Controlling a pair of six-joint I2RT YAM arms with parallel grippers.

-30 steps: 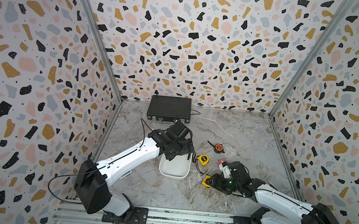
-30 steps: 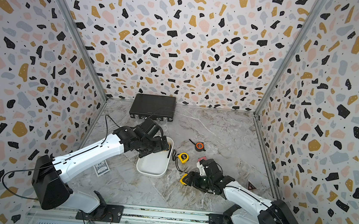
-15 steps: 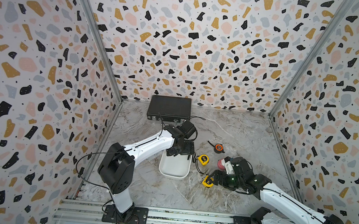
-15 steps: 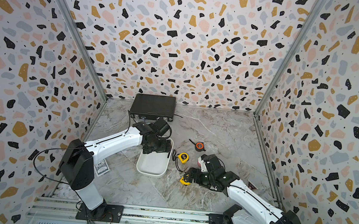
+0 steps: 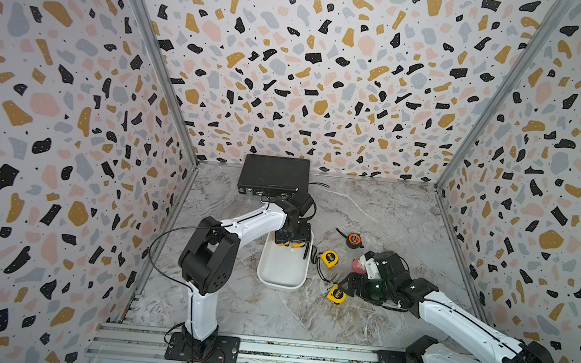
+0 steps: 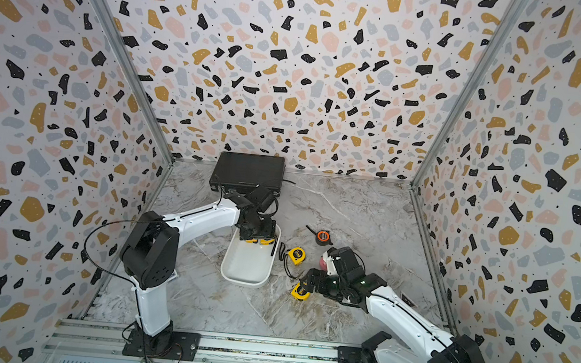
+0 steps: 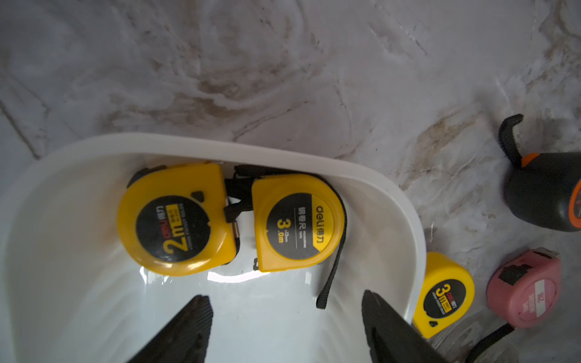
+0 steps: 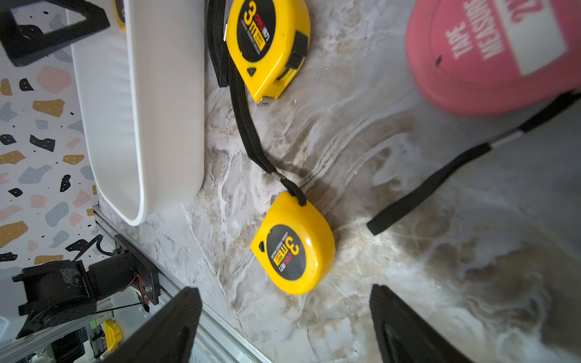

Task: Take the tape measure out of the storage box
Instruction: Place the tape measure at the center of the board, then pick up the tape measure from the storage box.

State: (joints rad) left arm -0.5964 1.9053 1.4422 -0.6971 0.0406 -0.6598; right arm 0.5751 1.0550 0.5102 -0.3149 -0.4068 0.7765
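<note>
The white storage box [image 5: 282,269] lies mid-table, also seen in the other top view [image 6: 248,267]. Two yellow tape measures [image 7: 176,223] [image 7: 297,223] lie flat side by side at its far end. My left gripper [image 7: 284,297] hangs inside the box just short of them, open, with nothing between its fingers; in a top view it [image 5: 290,238] covers most of them. My right gripper [image 8: 283,289] is open low over the table, and a yellow tape measure [image 8: 294,248] lies free just beyond its fingertips, right of the box's near end [image 5: 337,294].
Right of the box lie another yellow tape measure [image 5: 329,258], a black-and-orange one [image 5: 354,240] and a pink one [image 5: 359,265], with loose black straps. A black briefcase [image 5: 274,175] sits against the back wall. Patterned walls enclose three sides; a metal rail runs along the front.
My left arm has folded upright and its gripper has come down into the far end of the box over the two tape measures. The right arm has hardly moved.
</note>
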